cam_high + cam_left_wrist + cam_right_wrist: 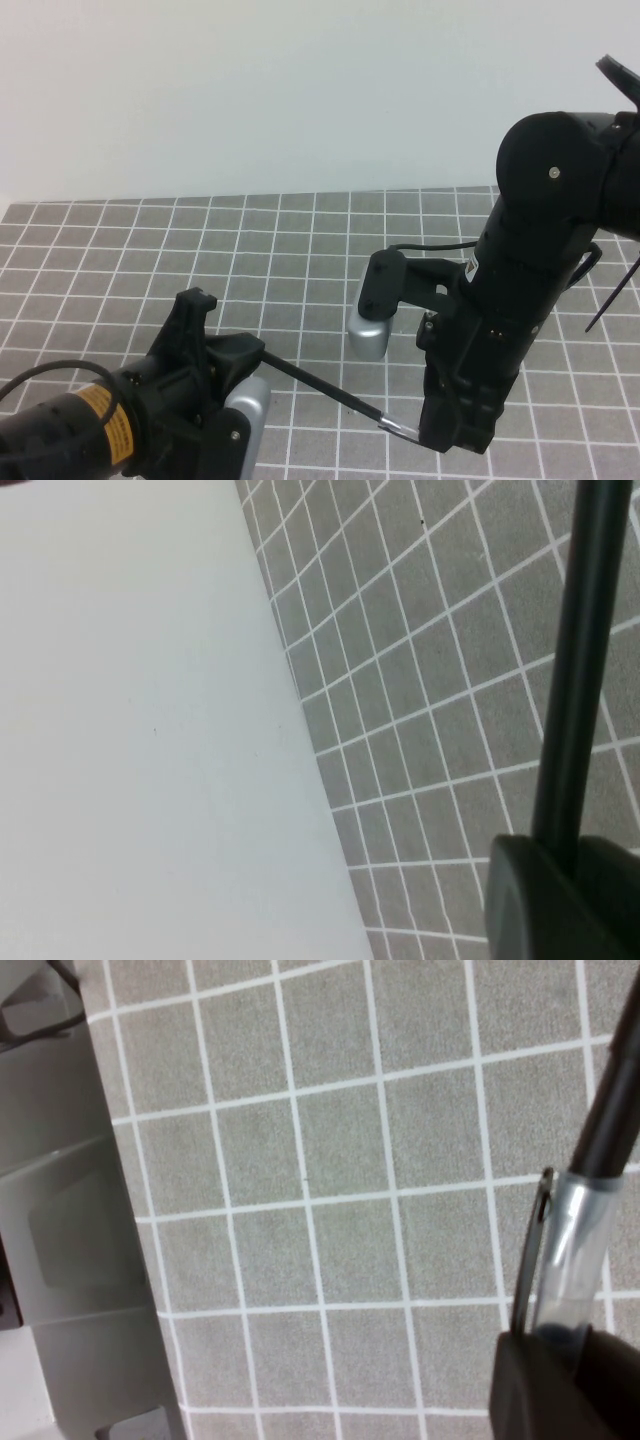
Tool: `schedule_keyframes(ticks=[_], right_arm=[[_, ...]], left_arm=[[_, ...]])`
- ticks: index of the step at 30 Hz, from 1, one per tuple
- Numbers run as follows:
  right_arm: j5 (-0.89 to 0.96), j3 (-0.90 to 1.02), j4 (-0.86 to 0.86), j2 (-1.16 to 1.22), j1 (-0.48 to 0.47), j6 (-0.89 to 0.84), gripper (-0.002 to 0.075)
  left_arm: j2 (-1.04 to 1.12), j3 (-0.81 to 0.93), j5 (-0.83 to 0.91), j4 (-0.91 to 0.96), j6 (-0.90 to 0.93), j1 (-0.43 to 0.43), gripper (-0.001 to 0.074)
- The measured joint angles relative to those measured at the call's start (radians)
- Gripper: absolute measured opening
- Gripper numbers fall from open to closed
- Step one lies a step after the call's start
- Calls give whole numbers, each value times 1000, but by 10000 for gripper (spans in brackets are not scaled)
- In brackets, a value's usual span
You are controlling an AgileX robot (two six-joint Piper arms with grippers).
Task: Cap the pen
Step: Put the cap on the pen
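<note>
The thin black pen [320, 385] runs level above the grid mat between both arms. My left gripper [250, 352] at the lower left is shut on its rear end, and the left wrist view shows the pen shaft [580, 680] rising out of that gripper [565, 880]. My right gripper [430, 435] at the lower right is shut on the translucent cap [398, 428]. In the right wrist view the cap [565, 1250], with its clip, sticks out of the right gripper [560, 1360], and the pen's front end [610, 1130] enters the cap's open mouth. The pen tip is hidden.
A grey grid mat [200, 260] covers the table and ends at a plain white surface [300, 90] behind. The silver wrist camera [368, 335] of the right arm hangs over the mat's middle. The left arm's silver camera [248, 405] sits low at the front.
</note>
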Motion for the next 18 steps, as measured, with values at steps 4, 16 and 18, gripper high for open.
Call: schedule_keyframes(ticks=[4, 16, 18], right_arm=[[0, 0, 0, 0, 0, 0, 55], [2, 2, -11, 0, -2, 37, 55], [2, 2, -11, 0, -2, 37, 55]], left_arm=[[0, 0, -7, 0, 0, -7, 38], [40, 0, -13, -2, -1, -75, 38], [47, 0, -22, -2, -1, -75, 38]])
